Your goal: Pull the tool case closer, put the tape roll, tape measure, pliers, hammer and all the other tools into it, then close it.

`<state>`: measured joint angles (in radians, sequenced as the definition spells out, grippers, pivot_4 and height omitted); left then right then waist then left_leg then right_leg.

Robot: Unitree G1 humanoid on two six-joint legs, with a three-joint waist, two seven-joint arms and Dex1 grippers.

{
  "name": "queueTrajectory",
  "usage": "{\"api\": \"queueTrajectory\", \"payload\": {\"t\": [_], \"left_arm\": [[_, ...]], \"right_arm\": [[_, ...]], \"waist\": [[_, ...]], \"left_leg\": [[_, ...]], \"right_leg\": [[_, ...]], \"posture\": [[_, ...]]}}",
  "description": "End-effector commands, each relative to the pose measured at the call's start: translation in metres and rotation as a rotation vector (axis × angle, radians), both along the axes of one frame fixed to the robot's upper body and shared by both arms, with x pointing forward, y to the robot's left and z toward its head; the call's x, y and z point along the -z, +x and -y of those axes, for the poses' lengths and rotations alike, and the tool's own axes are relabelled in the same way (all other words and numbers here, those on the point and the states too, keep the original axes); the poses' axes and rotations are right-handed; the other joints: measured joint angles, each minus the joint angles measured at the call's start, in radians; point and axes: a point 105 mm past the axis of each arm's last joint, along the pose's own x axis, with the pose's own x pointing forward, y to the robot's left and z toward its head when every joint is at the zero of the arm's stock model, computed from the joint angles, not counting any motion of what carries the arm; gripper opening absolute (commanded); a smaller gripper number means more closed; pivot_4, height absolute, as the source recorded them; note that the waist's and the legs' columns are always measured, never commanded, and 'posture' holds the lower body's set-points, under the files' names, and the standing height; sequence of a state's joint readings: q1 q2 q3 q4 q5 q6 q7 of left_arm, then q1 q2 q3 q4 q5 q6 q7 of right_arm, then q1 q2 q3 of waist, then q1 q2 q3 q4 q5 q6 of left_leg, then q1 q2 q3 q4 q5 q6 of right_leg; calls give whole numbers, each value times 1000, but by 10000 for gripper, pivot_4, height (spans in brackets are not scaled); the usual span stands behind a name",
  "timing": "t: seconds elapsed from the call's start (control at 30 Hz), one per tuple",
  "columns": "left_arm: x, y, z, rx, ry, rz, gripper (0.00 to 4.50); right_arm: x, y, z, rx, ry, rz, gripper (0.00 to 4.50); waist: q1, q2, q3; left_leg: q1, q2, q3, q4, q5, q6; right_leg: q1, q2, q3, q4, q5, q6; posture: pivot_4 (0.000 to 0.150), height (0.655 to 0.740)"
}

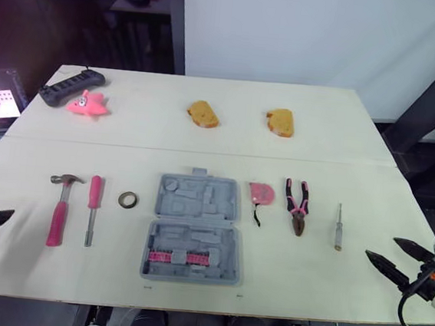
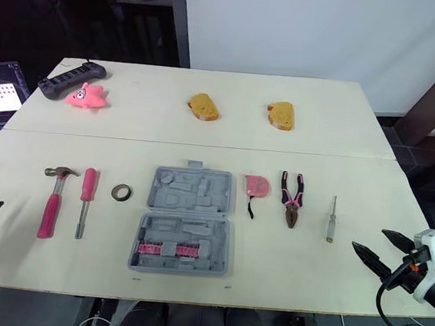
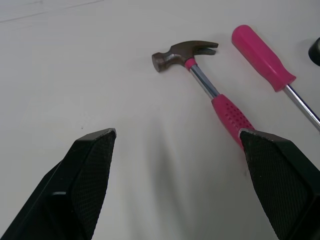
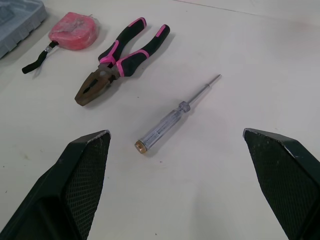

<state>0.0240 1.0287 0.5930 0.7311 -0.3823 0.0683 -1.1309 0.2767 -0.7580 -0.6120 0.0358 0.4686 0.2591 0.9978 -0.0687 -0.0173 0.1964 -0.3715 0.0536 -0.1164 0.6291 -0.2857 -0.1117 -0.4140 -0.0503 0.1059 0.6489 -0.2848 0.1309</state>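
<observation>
tool case (image 1: pixel 194 228) lies open at mid table (image 1: pixel 358 146). to its left: tape roll (image 1: pixel 128 199), pink screwdriver (image 1: pixel 92 209), hammer (image 1: pixel 60 208). to its right: tape measure (image 1: pixel 261 193), pliers (image 1: pixel 297 205), clear-handled screwdriver (image 1: pixel 338 227). left claw (image 3: pixel 176 134) spread wide and empty by the hammer; right claw (image 4: pixel 175 132) likewise by the clear-handled screwdriver.

The case (image 1: pixel 195 229) is coloured plain grey with a pink strip inside, and the table (image 1: pixel 320 142) pale cream. Pink is seen on the hammer (image 1: pixel 59 209) grip, below a silver shaft and dark brown head, on the screwdriver (image 1: pixel 93 201) handle, on the tape measure (image 1: pixel 260 193) with its black strap, and, mixed with black, on the pliers (image 1: pixel 297 205) handles. The tape roll (image 1: pixel 128 199) is black, the tester (image 1: pixel 339 227) clear with a brass-coloured end, two bread toys (image 1: pixel 203 114) (image 1: pixel 281 122) orange-yellow, a star toy (image 1: pixel 88 103) pink, a power strip (image 1: pixel 69 87) black, and the fingers (image 3: pixel 85 175) black with fine cross-hatching.
</observation>
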Motion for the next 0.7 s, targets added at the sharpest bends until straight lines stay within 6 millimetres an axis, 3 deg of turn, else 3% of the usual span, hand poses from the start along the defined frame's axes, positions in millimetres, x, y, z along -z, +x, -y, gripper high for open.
{"api": "queueTrajectory", "payload": {"t": [0.03, 0.47, 0.53, 0.67, 0.7], "left_arm": [[-6, 1, -3, 13, 66, 10, 41490], [-8, 12, 0, 4, 39, 42, 41490], [-10, 27, 17, 56, 21, 78, 41490], [-6, 59, 84, 236, -54, 106, 41490], [-3, 66, 105, 290, -70, 100, 39080]], "right_arm": [[-7, 3, 3, 2, -27, 25, 45000], [-8, 8, -6, -14, -25, 24, 45000], [-12, 13, -25, -69, -39, 14, 45000], [-27, 30, -82, -193, -10, 46, 45000], [-28, 35, -97, -235, -1, 47, 45000]], "waist": [[0, 0, 0], [1, 0, 0], [2, 1, 0], [5, 2, -1], [5, 2, -1]], "left_leg": [[0, 0, 0, 0, 0, 0], [1, 0, 0, 1, 0, 0], [1, 0, 0, 1, 0, 0], [2, 0, 0, 2, 0, 0], [2, 0, -1, 2, 0, 0]], "right_leg": [[0, 0, 0, 0, 0, 0], [1, 0, 0, 0, 1, 2], [1, 0, 0, 0, 1, 3], [3, 0, 0, 1, 2, 3], [3, 0, 0, 2, 2, 3]], "posture": [[1500, 7400], [1500, 7400], [1500, 7400], [1500, 7400], [1500, 7400]]}}
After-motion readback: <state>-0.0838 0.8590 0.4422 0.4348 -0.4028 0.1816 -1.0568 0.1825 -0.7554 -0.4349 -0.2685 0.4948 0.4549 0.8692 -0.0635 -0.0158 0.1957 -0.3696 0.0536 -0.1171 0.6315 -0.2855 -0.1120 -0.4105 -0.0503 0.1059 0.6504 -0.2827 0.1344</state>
